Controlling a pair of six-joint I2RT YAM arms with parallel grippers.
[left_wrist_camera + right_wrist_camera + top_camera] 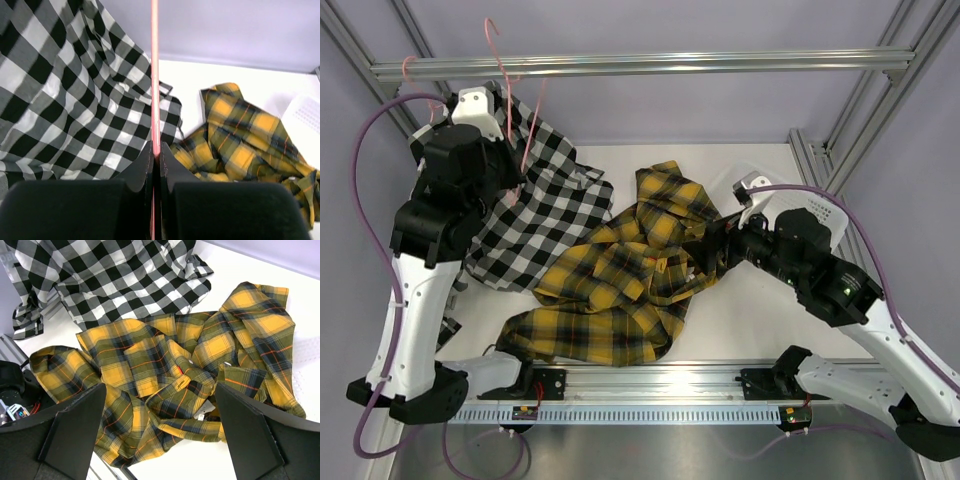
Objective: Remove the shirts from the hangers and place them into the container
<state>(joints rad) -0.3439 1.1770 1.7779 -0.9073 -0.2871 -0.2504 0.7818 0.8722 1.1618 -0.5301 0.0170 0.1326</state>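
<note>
Left gripper (155, 150): clamped on the pink wire hanger (155, 75); the thin wire ran straight up out of the pinch.
Right gripper (160, 387): jaws spread wide, nothing held, poised well above the yellow-and-black shirt (150, 360).
Yellow-and-black shirt: off any hanger, crumpled on the white table (730, 320) between the two arms. Its right end reached the container; lying over the rim or only against it, not clear.
Black-and-white shirt (540, 210): draped from the left gripper's height down to the table's left side, touching the yellow one. Could not tell whether the hanger was threaded through it.
Container (306, 116): white perforated basket at the table's right, largely hidden under the right arm from above; no shirt wholly inside.
Second hanger (408, 68): pink hook looped on the grey aluminium rail (640, 65), left end.
Step (judged): yellow shirt to be gathered into the basket; about half the task remained.
Method (judged): descend on a thick bunched fold near the middle, close fully, lift high enough that the tails clear the rim, and release over the basket's centre. Release the left grip first.
Risk (judged): a single-layer pinch would slip; trailing sleeves could snag the checked shirt.
</note>
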